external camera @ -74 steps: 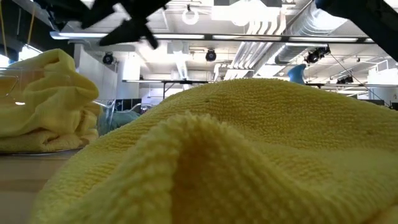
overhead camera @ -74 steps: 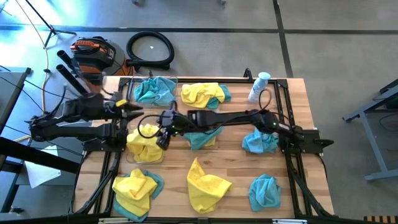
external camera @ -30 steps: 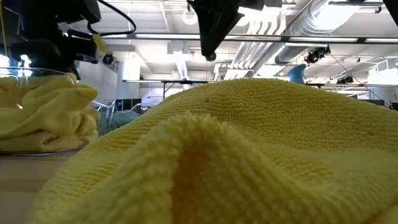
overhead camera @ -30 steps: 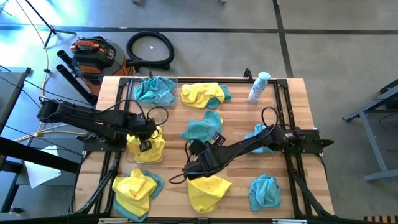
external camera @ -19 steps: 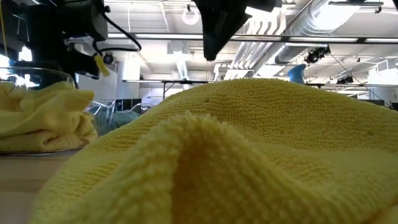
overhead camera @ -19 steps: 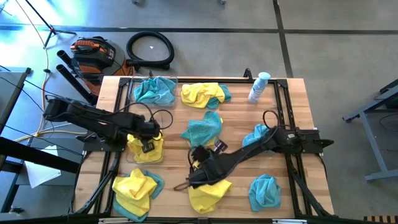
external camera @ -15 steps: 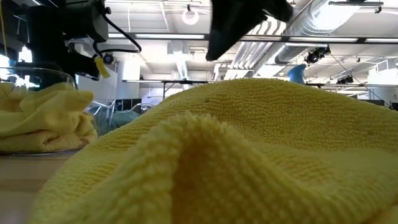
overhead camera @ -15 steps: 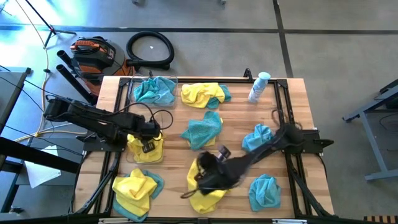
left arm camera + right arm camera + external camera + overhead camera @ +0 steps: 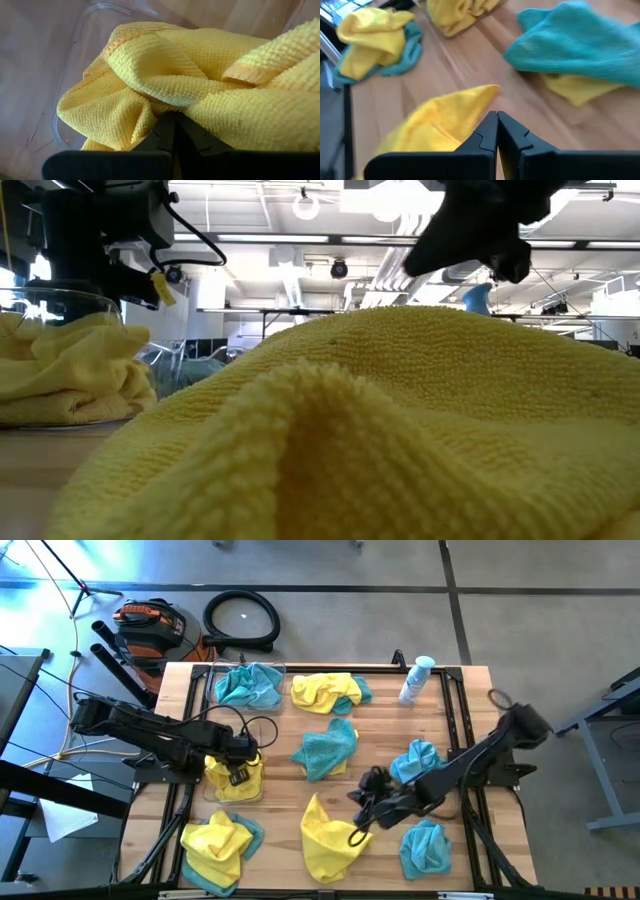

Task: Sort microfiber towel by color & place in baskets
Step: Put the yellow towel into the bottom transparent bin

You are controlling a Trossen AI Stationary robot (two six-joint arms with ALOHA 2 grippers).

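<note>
Yellow and teal microfiber towels lie scattered over the wooden table. One clear basket (image 9: 228,790) at the left holds yellow towels (image 9: 150,75). My left gripper (image 9: 238,772) stands over them, shut, pointing down. The other basket (image 9: 248,685) at the far left holds teal towels. A loose yellow towel (image 9: 328,840) lies near the front middle. My right gripper (image 9: 360,827) is shut at that towel's right side, by its pointed corner (image 9: 480,95). My left gripper presses its shut fingers (image 9: 175,131) down from above into a fold of the yellow towels (image 9: 165,95) in the basket; the cloth bulges up around the fingertips. My right gripper slants down beside the loose yellow towel's corner; whether it touches it I cannot tell.
A white-and-blue bottle (image 9: 415,680) stands at the far right. Loose towels: yellow over teal (image 9: 328,690), teal (image 9: 325,748), teal (image 9: 415,762), teal (image 9: 425,848), and a yellow-and-teal pile (image 9: 220,845). Bare wood shows between them.
My right gripper has swept from the loose yellow towel's left side toward the table's right edge, closing on the way, while its arm swung back over the right edge. My left gripper has sunk far down onto the yellow towels in the basket, which sit lower now.
</note>
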